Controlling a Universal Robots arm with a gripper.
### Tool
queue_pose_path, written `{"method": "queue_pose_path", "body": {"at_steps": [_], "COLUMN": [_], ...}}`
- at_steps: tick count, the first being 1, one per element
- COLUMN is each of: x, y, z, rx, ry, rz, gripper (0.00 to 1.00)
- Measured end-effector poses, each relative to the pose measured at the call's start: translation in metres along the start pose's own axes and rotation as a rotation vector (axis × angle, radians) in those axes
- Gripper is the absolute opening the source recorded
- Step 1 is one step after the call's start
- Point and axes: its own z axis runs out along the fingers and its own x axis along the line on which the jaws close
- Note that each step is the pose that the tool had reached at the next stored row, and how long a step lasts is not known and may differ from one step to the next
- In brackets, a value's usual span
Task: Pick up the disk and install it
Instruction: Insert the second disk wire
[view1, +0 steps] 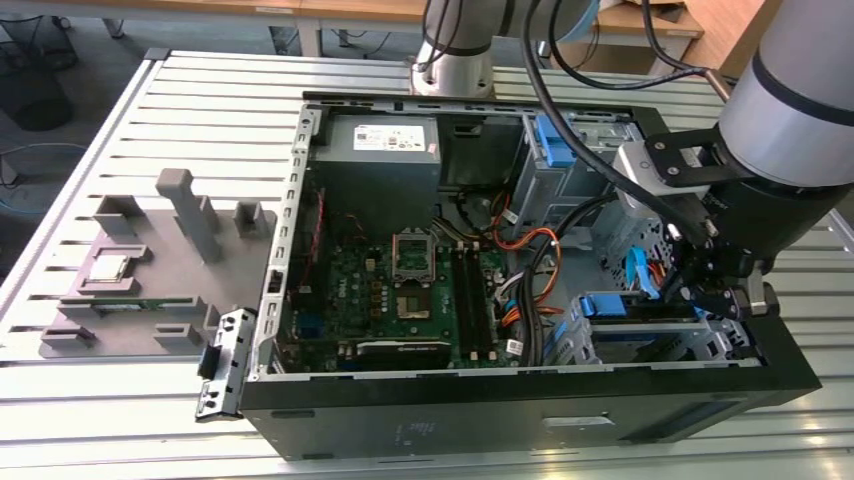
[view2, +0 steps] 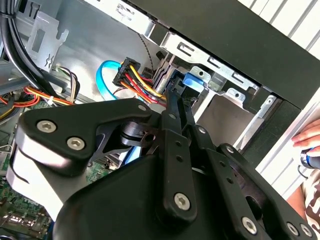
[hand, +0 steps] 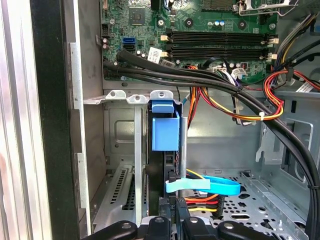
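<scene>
First wrist view: disk (hand: 165, 135) upright, edge-on, in the drive cage (hand: 120, 130) slot, blue carrier tab showing.
Gripper (hand: 172, 222): at the disk's near edge; jaws look closed on it.
Case (view1: 534, 420): cage in the corner at the exterior view's right.
Cables (hand: 200, 197): beside the slot.
Advice: push straight along the slot, clear of the cables.

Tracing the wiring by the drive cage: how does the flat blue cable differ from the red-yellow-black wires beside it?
The blue cable is one flat, wide ribbon; the red-yellow-black wires are several thin round strands. The blue cable is one colour; the wires are three. Both end close together by the disk.
</scene>
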Motion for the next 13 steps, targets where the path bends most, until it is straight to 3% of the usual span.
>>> {"method": "queue_pose_path", "body": {"at_steps": [13], "x": [0.0], "y": [-0.0004], "z": [-0.0004], "rx": [0.0006], "ry": [0.0023], "rz": [0.013], "gripper": [0.17]}}
